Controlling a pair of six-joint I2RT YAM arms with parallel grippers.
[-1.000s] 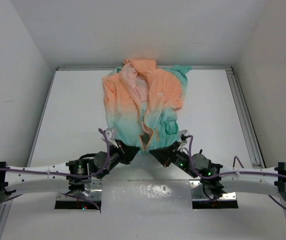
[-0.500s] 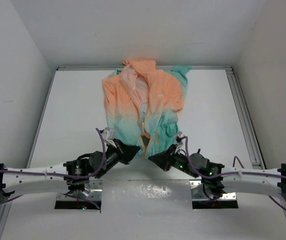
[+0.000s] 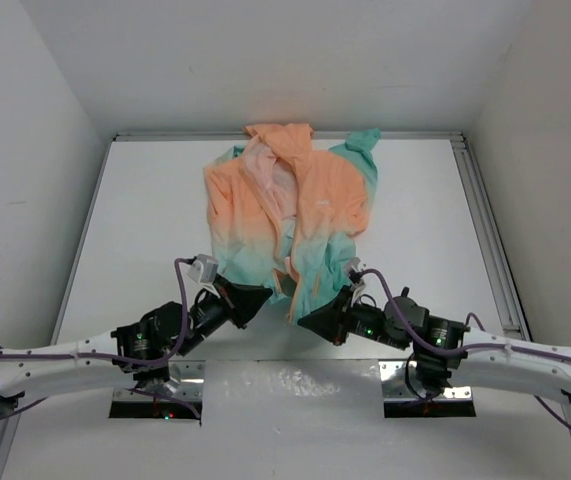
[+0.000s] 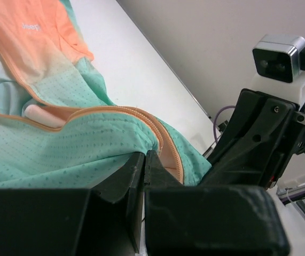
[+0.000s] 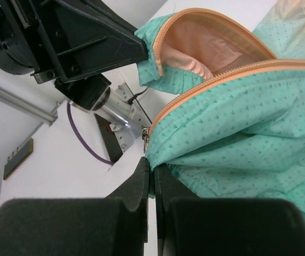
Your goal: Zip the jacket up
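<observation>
Flat white matte tabletop [image 3: 145, 220], boxed in on 3 sides by plain white walls: back wall [image 3: 285, 60], L wall [image 3: 15, 200], R wall [image 3: 555, 180]. Silver aluminium rail [image 3: 483, 220] runs along table's R edge, thin grey strip [image 3: 78, 260] along L edge. Glossy reflective patch [image 3: 295, 385] at near edge, centre. Light soft & even, shadows faint.

A white table [image 3: 135, 230] with a metal rail [image 3: 486, 235] along its right edge sits between plain pale walls [image 3: 265, 60].
</observation>
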